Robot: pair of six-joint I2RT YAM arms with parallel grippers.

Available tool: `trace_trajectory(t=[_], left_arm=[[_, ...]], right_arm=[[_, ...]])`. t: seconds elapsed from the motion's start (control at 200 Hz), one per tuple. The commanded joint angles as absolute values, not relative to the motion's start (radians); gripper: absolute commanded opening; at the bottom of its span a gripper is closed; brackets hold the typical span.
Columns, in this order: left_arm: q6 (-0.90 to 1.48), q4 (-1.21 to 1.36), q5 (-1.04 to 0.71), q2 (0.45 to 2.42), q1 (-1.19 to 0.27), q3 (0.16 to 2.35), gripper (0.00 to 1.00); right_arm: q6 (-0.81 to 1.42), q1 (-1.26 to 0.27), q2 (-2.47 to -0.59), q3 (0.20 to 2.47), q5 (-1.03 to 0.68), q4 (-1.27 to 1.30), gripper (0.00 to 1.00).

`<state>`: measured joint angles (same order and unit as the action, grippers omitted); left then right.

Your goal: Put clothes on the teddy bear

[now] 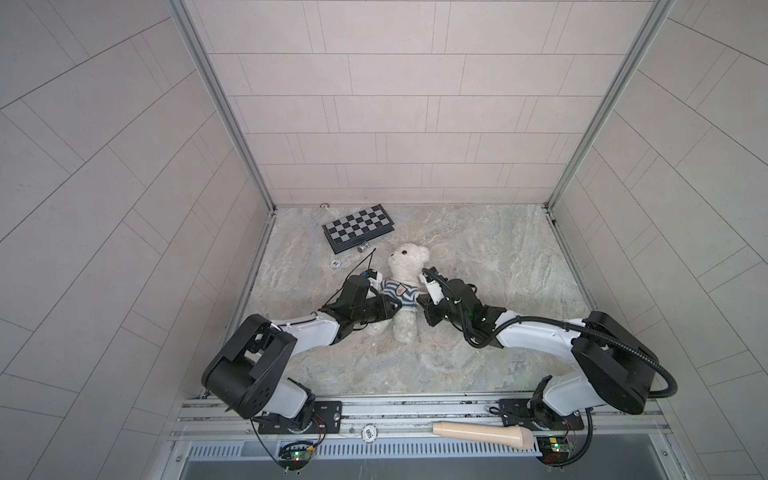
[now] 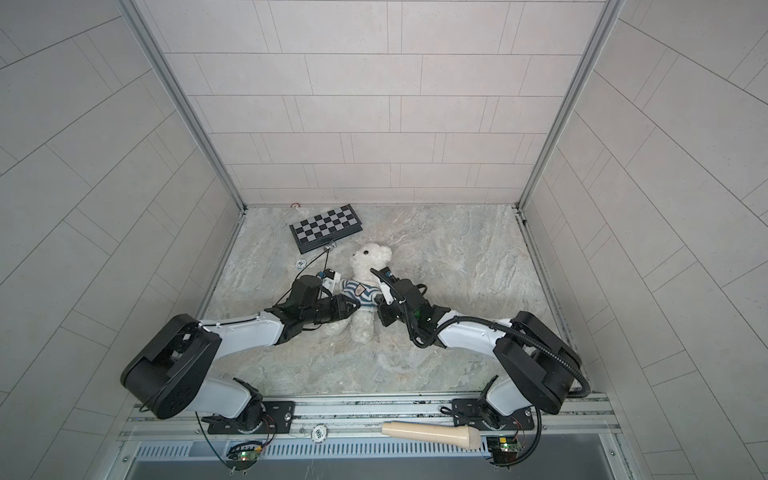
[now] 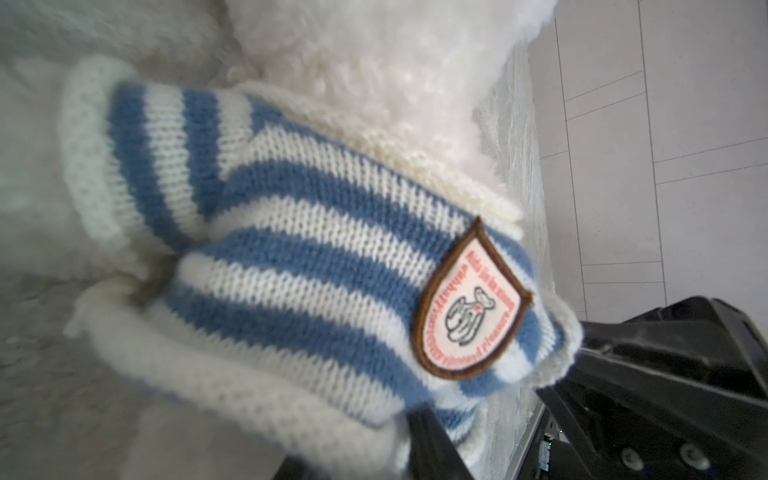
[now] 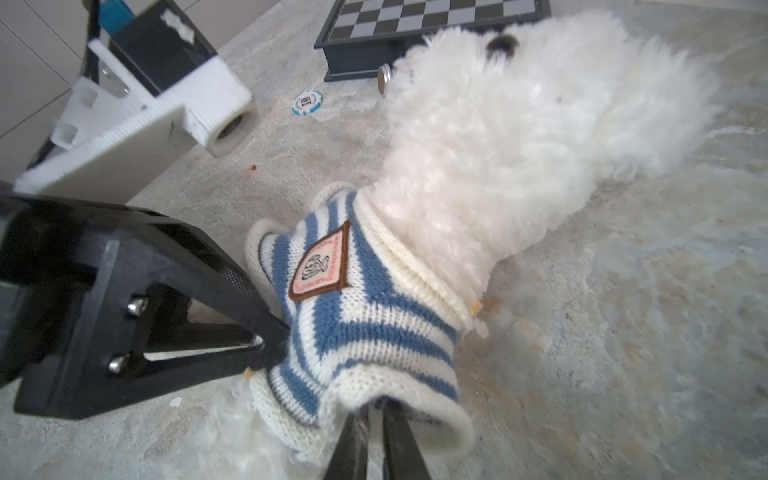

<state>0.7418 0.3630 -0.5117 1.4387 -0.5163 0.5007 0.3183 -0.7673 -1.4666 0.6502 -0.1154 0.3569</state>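
The white fluffy teddy bear point(image 1: 405, 257) point(image 2: 370, 255) lies on its back mid-table with its head toward the back wall. It wears a blue-and-white striped shirt point(image 1: 397, 293) point(image 4: 365, 324) with a badge over its chest. At the shirt's lower hem on the bear's left-hand side in both top views is my left gripper point(image 1: 397, 308) point(image 3: 361, 461). Its jaws stand apart and the knit hem lies across them. My right gripper point(image 1: 418, 306) point(image 4: 376, 409) comes in from the other side. Its fingers are almost together, and their tips are tucked into the rolled hem.
A folded chessboard point(image 1: 358, 226) lies behind the bear's head, with a small metal piece point(image 1: 363, 248) at its edge. To the left of the bear's head is a blue-and-white poker chip point(image 1: 336, 263). A beige handle-shaped object point(image 1: 482, 434) rests on the front rail.
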Motion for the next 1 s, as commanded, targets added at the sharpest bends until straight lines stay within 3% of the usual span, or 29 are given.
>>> trace_trajectory(t=[0.0,0.215,0.365,0.676,0.796,0.991], left_arm=[[0.735,0.277,-0.517,1.378,-0.512,0.502,0.39],[0.693,0.066,-0.575,1.225,-0.515,0.526,0.53],[0.593,-0.149,-0.569,1.158,-0.481,0.638,0.55],[0.439,-0.194,-0.44,1.476,-0.452,0.93,0.62],[0.422,-0.156,-0.423,1.624,-0.452,0.981,0.56],[0.421,-0.096,-0.448,1.731,-0.453,0.945,0.34]], right_arm=[[0.318,-0.768,-1.492,0.664,-0.113,0.381,0.12],[0.306,-0.751,-1.517,0.67,-0.124,0.401,0.14],[0.29,-0.734,-1.523,0.678,-0.133,0.408,0.19],[0.287,-0.707,-1.547,0.681,-0.169,0.445,0.23],[0.285,-0.707,-1.568,0.689,-0.186,0.466,0.25],[0.267,-0.706,-1.59,0.719,-0.18,0.473,0.28]])
